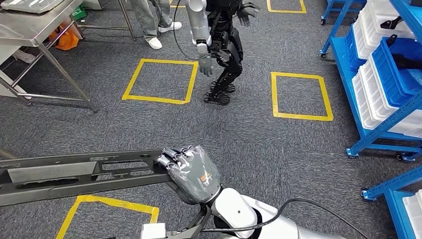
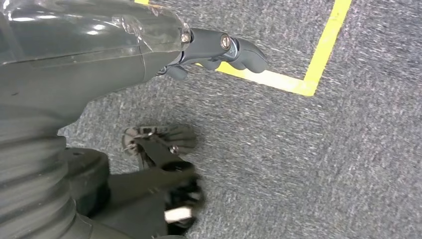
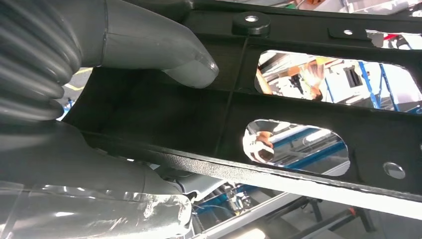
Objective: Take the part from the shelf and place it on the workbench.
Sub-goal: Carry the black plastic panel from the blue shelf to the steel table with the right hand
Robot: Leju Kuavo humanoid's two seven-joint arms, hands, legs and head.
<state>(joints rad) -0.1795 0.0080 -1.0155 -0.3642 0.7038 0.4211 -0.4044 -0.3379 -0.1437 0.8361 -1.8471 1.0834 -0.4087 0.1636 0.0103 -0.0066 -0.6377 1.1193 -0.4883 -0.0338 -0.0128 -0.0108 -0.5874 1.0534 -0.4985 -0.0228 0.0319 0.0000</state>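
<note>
The part (image 1: 74, 174) is a long dark grey metal beam with slotted cutouts, reaching from the picture's lower middle out past the left edge in the head view. My right hand (image 1: 191, 172) grips its near end, fingers wrapped over the top edge. In the right wrist view the part (image 3: 298, 104) lies close across the palm, with the thick thumb (image 3: 164, 50) pressed on its inner face. My left hand (image 2: 99, 55) hangs over the grey carpet with nothing in it, one finger (image 2: 234, 47) reaching out over the floor.
Another humanoid robot (image 1: 221, 50) stands ahead between yellow floor squares (image 1: 160, 79). A person's legs (image 1: 152, 25) are behind it. A steel workbench (image 1: 45, 30) is at the far left. Blue shelves (image 1: 378, 74) with white and blue bins line the right side.
</note>
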